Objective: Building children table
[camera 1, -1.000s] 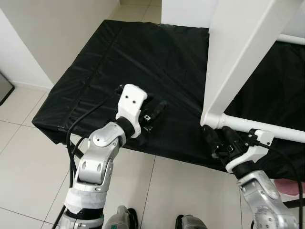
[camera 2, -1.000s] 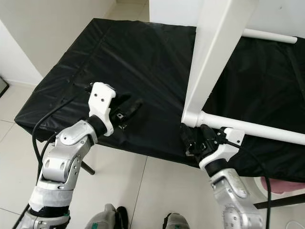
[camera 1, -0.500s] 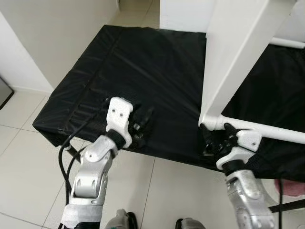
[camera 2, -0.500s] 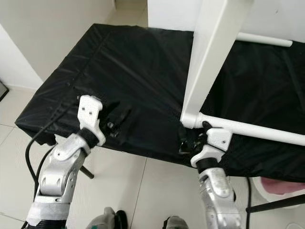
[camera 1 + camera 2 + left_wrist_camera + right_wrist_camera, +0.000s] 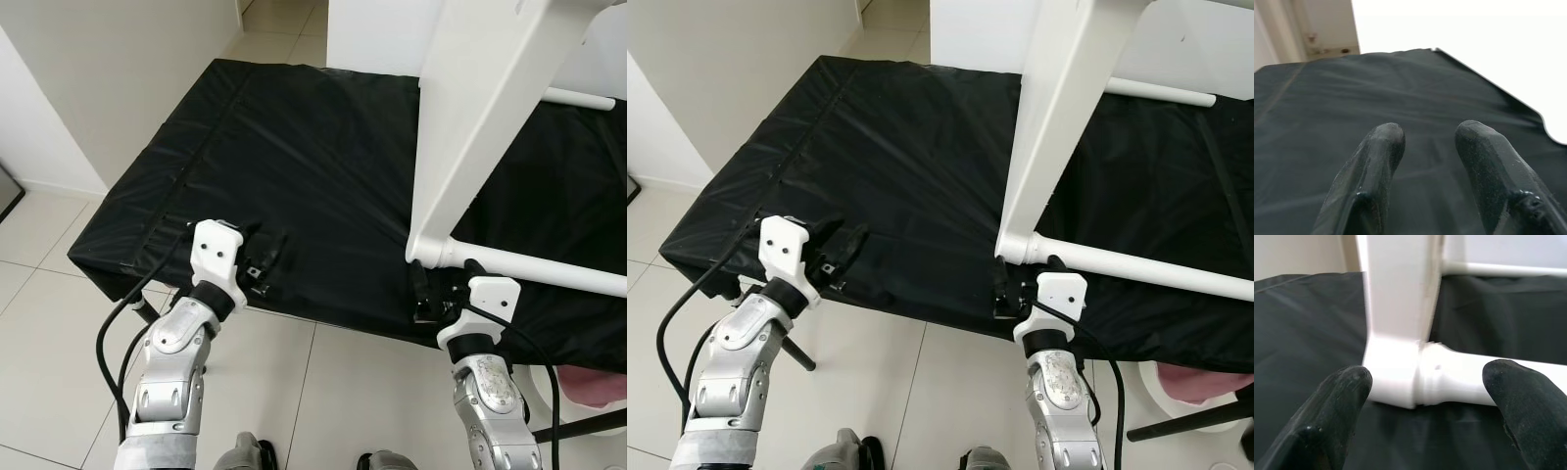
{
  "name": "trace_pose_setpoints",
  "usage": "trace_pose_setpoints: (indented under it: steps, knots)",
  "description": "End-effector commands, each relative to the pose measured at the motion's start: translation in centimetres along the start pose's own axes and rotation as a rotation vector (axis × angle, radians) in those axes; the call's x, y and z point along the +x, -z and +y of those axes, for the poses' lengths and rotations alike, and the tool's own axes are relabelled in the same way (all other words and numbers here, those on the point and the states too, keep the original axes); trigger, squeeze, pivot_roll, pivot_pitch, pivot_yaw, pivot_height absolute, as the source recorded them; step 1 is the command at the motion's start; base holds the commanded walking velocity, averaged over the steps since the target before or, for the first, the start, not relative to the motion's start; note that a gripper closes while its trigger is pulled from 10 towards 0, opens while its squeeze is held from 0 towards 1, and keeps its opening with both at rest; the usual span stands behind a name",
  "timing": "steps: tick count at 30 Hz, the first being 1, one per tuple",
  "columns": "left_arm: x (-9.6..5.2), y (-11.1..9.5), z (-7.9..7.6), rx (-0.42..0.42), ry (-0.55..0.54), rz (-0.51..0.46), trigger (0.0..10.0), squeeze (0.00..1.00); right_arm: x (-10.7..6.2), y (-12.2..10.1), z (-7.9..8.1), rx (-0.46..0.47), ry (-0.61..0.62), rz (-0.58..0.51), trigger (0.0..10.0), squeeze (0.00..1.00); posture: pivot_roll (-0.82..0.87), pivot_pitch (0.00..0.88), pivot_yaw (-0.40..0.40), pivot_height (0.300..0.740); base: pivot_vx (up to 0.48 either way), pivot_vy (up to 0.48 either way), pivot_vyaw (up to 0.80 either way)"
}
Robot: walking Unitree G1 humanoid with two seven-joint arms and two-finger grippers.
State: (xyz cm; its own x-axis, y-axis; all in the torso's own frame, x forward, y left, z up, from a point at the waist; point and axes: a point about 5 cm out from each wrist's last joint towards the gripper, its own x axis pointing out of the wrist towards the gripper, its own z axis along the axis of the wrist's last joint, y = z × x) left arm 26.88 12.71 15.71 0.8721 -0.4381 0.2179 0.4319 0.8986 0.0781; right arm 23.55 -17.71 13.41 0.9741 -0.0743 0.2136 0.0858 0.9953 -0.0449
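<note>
black cloth (image 5: 313, 157), tiled floor (image 5: 59, 323), white basin with something pink in it

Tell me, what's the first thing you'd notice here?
The big white table frame standing on the black cloth-covered table, on the robot's right side, with a round white bar joined at its bottom corner. The right gripper is open just in front of that joint, not touching it. The left gripper hangs open over the cloth's near edge.
</note>
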Motion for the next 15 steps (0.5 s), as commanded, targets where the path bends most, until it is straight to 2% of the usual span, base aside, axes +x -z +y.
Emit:
trace_pose_setpoints:
  steps: [1,4,12,15]
  knots:
    - [-0.34,0.28,0.36,-0.054,-0.261,-0.018,10.0,0.0,-0.22,0.66,0.09,-0.013,0.005,0.008,10.0,0.0,-0.11,0.094,0.053,0.74,0.0,0.0,0.0]
    - [-0.26,0.45,0.29,-0.068,-0.26,-0.02,10.0,0.0,0.0,0.68,0.12,-0.023,0.005,-0.009,10.0,0.0,-0.12,0.089,0.052,0.74,0.0,0.0,0.0]
    - [-0.03,0.76,0.31,-0.039,-0.244,-0.02,10.0,0.0,0.34,0.53,0.19,-0.057,-0.006,-0.04,10.0,0.0,-0.12,0.076,0.059,0.74,0.0,0.0,0.0]
    - [0.13,0.82,0.39,-0.057,-0.242,-0.026,10.0,0.0,0.46,0.53,0.07,-0.064,-0.002,-0.046,10.0,0.0,-0.14,0.076,0.061,0.74,0.0,0.0,0.0]
